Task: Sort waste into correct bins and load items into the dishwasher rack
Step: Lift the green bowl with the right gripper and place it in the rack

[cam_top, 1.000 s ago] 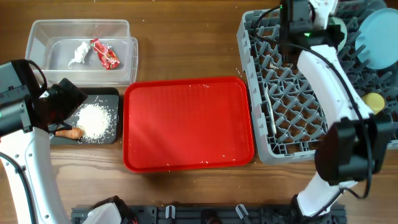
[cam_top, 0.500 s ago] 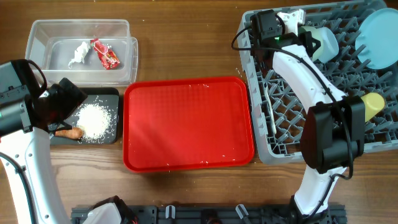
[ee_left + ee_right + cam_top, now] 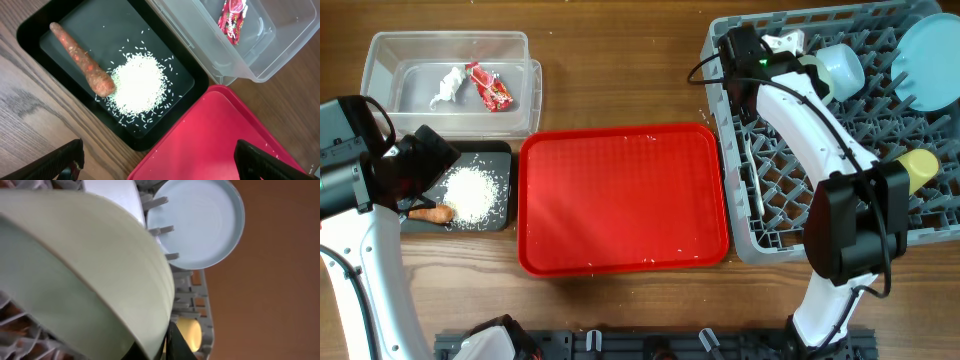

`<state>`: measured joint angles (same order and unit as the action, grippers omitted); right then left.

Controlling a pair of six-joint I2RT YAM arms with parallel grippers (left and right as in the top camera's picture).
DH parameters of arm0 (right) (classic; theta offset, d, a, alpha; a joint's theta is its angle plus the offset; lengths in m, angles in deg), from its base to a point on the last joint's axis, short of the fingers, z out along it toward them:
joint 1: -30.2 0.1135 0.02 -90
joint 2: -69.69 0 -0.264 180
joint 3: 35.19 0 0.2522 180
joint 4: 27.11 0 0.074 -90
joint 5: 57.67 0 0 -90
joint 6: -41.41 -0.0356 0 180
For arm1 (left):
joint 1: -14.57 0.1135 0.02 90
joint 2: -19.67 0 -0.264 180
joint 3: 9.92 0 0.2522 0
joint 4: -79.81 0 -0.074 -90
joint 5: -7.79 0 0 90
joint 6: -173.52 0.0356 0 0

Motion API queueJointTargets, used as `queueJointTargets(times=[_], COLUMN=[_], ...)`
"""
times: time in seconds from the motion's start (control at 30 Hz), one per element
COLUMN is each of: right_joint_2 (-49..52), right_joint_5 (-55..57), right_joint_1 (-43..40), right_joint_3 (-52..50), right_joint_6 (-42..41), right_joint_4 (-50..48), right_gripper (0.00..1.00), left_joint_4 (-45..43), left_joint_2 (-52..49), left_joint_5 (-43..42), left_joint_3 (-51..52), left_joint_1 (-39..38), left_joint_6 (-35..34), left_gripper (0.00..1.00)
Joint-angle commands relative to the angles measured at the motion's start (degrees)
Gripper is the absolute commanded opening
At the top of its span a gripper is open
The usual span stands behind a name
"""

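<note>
- The dishwasher rack, the biggest thing here, fills the right side. In it we see the light blue plate leaning in the far right corner and the light blue bowl near it. The yellow cup sits by the right edge, and the white spoon lies along the left rows of pegs.
- The red tray lies between rack and bins, bare but for a few stray grains.
- The clear tub, far left, holds the crumpled napkin and the red wrapper, just beside each other.
- The black bin, just beside the tub, holds the carrot, its end against the heap of rice crumbs. Our left gripper hangs above, jaws spread wide, holding nothing.
- The pale green bowl is tilted at the rack's far side, next to the light blue bowl.
  - We judge it stiff, light and smooth-walled, so slippery; the thin rim is the place to pinch.
  - The right gripper is at that rim, but the bowl hides the jaws, so we cannot tell whether they clamp it.
</note>
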<state>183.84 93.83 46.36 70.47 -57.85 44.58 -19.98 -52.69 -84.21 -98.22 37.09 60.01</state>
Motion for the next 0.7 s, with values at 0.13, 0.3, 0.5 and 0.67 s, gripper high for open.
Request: queueJointTargets(times=[0.13, 0.3, 0.5, 0.67], right_joint_2=[2.0, 2.0, -3.5, -18.7], right_joint_5=[-33.6, -37.9, -42.8, -50.9], right_joint_1=[2.2, 2.3, 2.3, -0.3], right_joint_3=[-1.6, -1.6, -1.6, -1.4], right_joint_6=[-1.9, -4.7, -5.1, -4.3], right_joint_4=[2.7, 4.6, 4.5, 0.7], right_gripper=[0.14, 0.19, 0.26, 0.58], left_joint_4=[-0.2, -0.2, -0.2, -2.4], left_joint_2=[0.7, 0.7, 0.7, 0.7], left_joint_5=[-0.5, -0.5, -0.5, -5.6], left_joint_3=[-0.3, -0.3, -0.3, -0.3], left_joint_1=[0.2, 0.2, 0.1, -1.2], left_joint_6=[-1.0, -1.0, -1.0, 2.4], left_gripper=[0.96, 0.96, 0.98, 0.99])
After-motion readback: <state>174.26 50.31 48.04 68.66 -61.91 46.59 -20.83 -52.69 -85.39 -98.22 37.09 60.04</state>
